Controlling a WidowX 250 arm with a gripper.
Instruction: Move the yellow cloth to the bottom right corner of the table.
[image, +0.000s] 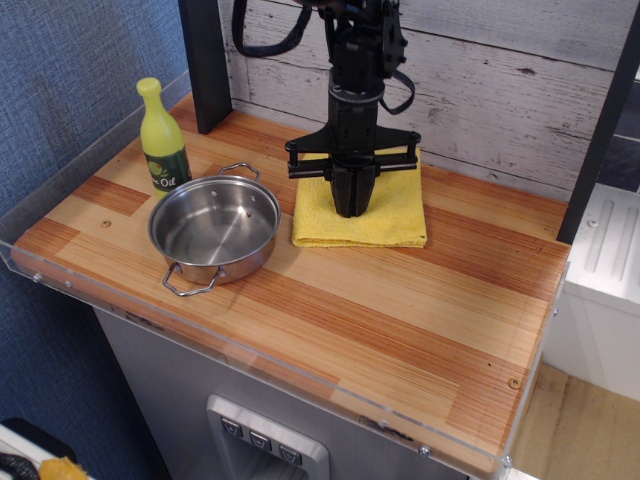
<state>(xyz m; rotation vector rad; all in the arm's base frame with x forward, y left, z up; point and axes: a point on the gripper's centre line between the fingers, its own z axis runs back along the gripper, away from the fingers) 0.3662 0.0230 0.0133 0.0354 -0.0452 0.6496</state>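
Lying flat and folded, the bright yellow cloth (375, 215) is pinched by the clenched end effector (352, 208).

Black arm (357, 60), looping black cables, crossbar above tapered fingers (352, 195).

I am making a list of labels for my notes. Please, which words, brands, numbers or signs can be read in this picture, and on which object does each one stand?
"Oil" — on the dark label of the yellow-green bottle, at the table's back left; the first letter is partly cut off.
Smaller marks on that label are too blurred to read.
No other text shows: none on the steel pan, the yellow cloth or the gripper.
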